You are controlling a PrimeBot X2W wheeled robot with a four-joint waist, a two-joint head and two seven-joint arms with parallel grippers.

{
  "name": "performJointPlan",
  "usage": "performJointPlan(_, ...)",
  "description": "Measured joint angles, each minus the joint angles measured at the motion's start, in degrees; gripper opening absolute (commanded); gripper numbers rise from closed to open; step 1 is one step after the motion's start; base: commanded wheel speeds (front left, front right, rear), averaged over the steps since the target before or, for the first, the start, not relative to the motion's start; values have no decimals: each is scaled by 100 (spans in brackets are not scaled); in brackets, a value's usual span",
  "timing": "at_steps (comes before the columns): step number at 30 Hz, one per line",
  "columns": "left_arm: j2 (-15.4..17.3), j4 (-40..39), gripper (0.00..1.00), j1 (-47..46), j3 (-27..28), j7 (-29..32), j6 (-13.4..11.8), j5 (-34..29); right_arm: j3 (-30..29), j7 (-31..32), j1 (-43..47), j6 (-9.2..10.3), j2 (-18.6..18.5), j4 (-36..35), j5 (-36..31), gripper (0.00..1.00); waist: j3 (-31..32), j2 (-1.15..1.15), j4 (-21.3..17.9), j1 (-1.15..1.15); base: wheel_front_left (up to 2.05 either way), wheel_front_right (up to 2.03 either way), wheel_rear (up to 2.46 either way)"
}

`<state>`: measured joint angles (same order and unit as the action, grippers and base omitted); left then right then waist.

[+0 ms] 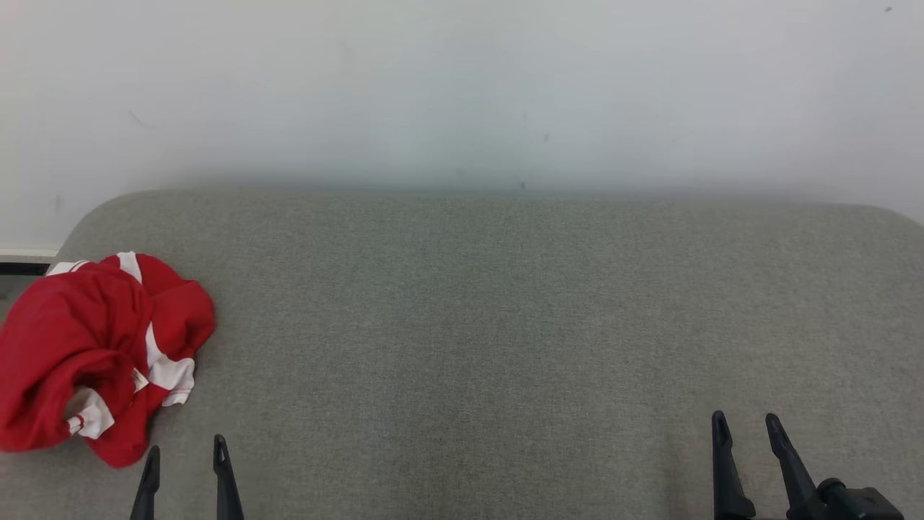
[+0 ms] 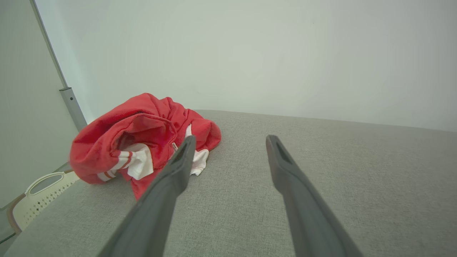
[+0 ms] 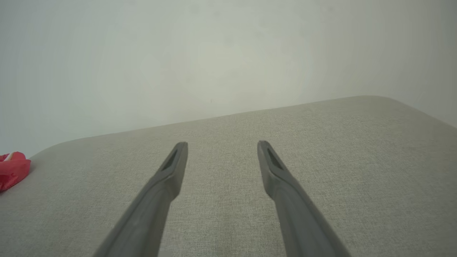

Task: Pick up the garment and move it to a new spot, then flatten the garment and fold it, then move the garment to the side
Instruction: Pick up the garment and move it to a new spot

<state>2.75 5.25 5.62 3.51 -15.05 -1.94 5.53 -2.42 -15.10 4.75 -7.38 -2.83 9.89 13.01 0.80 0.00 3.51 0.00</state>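
Note:
The garment (image 1: 94, 354) is a red piece with white bands, lying crumpled in a heap at the left end of the grey padded surface (image 1: 469, 325). My left gripper (image 1: 186, 451) stands open at the bottom left, just right of and below the heap, holding nothing. From the left wrist the garment (image 2: 142, 139) lies ahead and to the left of my left gripper (image 2: 231, 140). My right gripper (image 1: 747, 422) stands open at the bottom right, far from the cloth. In the right wrist view my right gripper (image 3: 222, 144) hovers over bare fabric and a corner of the garment (image 3: 12, 171) shows at the left edge.
A pale wall (image 1: 462, 87) rises right behind the padded surface. A cream perforated basket (image 2: 39, 200) with a handle sits below the surface's left edge, beside a metal post (image 2: 73, 107). The surface's corners are rounded.

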Motion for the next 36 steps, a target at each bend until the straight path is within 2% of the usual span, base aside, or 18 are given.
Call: performJointPlan(36,0,53,100,147,118,0,75,-13,200,-2,169,-1,1,9,53,100,121,0,1906,0,0,0,0)
